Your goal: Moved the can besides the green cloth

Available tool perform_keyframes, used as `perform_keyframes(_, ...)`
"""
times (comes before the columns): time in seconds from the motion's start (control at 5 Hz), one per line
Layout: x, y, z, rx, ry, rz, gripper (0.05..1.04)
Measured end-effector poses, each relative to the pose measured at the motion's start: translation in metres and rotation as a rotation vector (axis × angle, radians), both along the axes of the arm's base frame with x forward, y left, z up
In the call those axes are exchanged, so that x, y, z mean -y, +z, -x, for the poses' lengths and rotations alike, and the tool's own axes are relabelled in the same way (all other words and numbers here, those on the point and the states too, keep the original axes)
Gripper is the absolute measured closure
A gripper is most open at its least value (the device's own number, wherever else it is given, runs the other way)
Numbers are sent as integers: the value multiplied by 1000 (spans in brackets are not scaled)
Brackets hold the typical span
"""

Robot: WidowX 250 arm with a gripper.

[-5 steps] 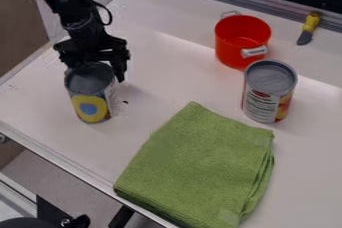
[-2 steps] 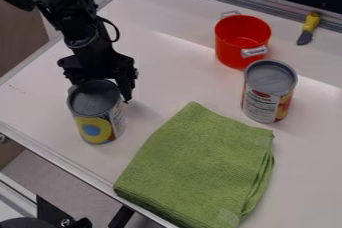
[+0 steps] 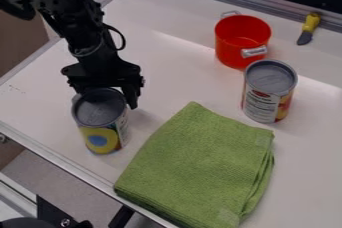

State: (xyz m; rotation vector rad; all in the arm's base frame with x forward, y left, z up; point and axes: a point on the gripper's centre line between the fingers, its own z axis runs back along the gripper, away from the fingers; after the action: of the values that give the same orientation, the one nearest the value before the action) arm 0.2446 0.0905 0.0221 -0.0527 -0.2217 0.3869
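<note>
The black gripper (image 3: 103, 100) is over the left part of the table, shut on the can (image 3: 101, 127) with a yellow and blue label. Its fingers hold the can near the top, one on each side. The can is upright, just left of the folded green cloth (image 3: 200, 164), with a narrow gap between them. Whether its base touches the table cannot be told. The cloth lies flat near the table's front edge.
A second can (image 3: 267, 92) stands right of the cloth's upper corner. Behind it is a red pot (image 3: 242, 42) with silver handles. A yellow-handled knife (image 3: 308, 28) lies at the back right. The table's front edge (image 3: 67, 163) runs below the held can.
Gripper and held can have moved together toward the front edge and slightly right, closer to the cloth's left side. The cloth, second can, pot and knife have stayed put.
</note>
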Motion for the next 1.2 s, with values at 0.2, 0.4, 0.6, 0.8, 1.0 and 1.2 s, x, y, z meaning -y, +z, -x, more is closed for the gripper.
perform_keyframes(0.2,4,1,-3,8,1,-8,85)
perform_keyframes(0.4,-3,11,-20,62,33,-19,85)
perform_keyframes(0.6,-12,11,-40,83,63,-21,85)
perform_keyframes(0.8,-18,14,-59,81,81,-17,85)
perform_keyframes(1.0,-11,11,-67,62,69,-29,85)
perform_keyframes(1.2,3,12,-75,86,83,-47,85)
